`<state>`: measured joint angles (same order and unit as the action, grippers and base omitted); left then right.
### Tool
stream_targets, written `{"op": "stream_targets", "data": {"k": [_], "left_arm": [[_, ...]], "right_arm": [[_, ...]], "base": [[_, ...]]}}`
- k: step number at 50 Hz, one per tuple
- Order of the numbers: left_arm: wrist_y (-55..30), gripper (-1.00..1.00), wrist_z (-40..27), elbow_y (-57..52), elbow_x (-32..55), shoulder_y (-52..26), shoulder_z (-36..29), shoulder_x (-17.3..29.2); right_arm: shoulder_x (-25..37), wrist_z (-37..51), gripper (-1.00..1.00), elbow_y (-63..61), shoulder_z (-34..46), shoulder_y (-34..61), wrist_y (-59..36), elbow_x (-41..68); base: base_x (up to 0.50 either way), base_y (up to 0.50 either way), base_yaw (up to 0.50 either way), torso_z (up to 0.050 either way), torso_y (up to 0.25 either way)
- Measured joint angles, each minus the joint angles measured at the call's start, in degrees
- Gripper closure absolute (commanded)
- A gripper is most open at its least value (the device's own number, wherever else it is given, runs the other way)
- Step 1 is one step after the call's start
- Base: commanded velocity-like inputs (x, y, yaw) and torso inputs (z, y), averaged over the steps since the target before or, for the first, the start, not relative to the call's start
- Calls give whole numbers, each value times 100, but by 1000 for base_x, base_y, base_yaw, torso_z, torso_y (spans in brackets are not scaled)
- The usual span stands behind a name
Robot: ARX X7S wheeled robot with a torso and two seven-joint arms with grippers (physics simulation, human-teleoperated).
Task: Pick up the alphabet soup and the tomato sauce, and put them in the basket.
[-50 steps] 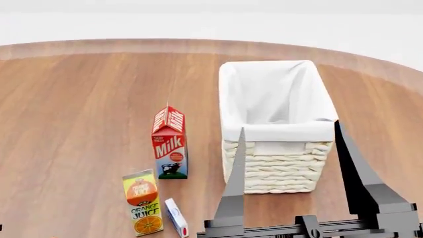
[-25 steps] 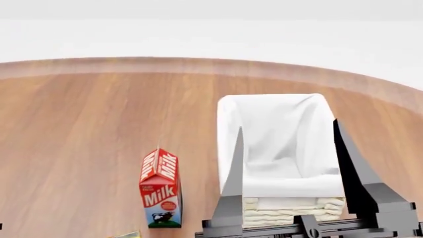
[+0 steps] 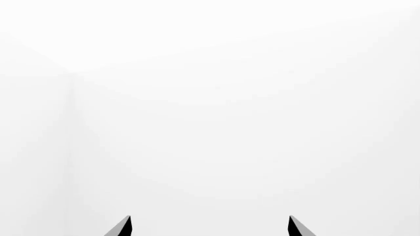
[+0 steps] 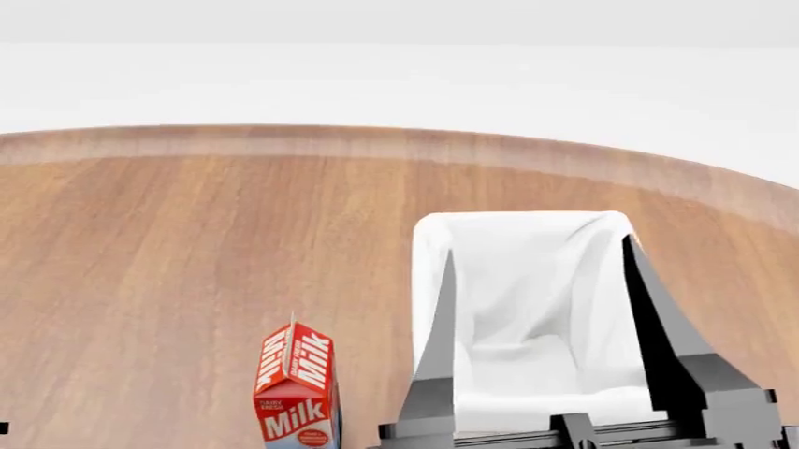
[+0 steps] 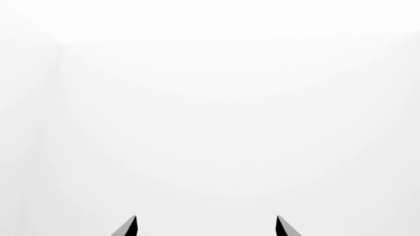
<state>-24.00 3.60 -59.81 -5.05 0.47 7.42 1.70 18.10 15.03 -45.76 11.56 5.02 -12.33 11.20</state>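
Tilting upward over the last second, the head view has dropped the near part of the table out of sight; the orange juice carton and the small box seen a second ago are gone from view, and the milk carton (image 4: pixel 296 388) has slid down to the bottom edge, only its upper part showing. Nearest the camera, a gripper (image 4: pixel 537 281) stands with its two dark fingers spread wide and nothing between them; which arm it belongs to I cannot tell from this view. Both wrist views show two finger tips set apart against blank white, so the left gripper (image 3: pixel 208 225) and the right gripper (image 5: pixel 206 224) each stand open and empty.

Just behind those fingers sits the basket (image 4: pixel 431 281), to the right of the milk carton and apart from it; its white cloth lining looks bare, with no can visible inside, though the nearest floor of it is hidden by the gripper. Beyond it the wooden table (image 4: pixel 187 234) runs to its curved far edge.

Neither the alphabet soup nor the tomato sauce shows in any current view; judging by this, neither can has been picked up, and the raised view now looks away from where they probably stand.
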Motion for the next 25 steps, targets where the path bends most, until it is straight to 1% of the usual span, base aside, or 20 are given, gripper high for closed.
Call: {"op": "stream_targets", "data": {"k": [4,17,22,25], "left_arm": [[-11,-100,-34,-3,12,2,-19,26],[-38,-100,-49,-8,5,-4,-42,33],[-63,-100,-58,0,-19,-21,-84,30],[-102,-100,-35,-4,-52,-56,-106,10]], "right_arm": [[12,16,-100,-41,-24,-5,-123,144],[257,211,-100,-620,-53,153,-1685,1105],[521,498,-100,-929,-25,248,-2370,1755],[802,864,-100,-1054,26,345,-2616,2334]], "base": [[0,0,0,0,0],[0,0,0,0,0],[0,0,0,0,0],[0,0,0,0,0]]}}
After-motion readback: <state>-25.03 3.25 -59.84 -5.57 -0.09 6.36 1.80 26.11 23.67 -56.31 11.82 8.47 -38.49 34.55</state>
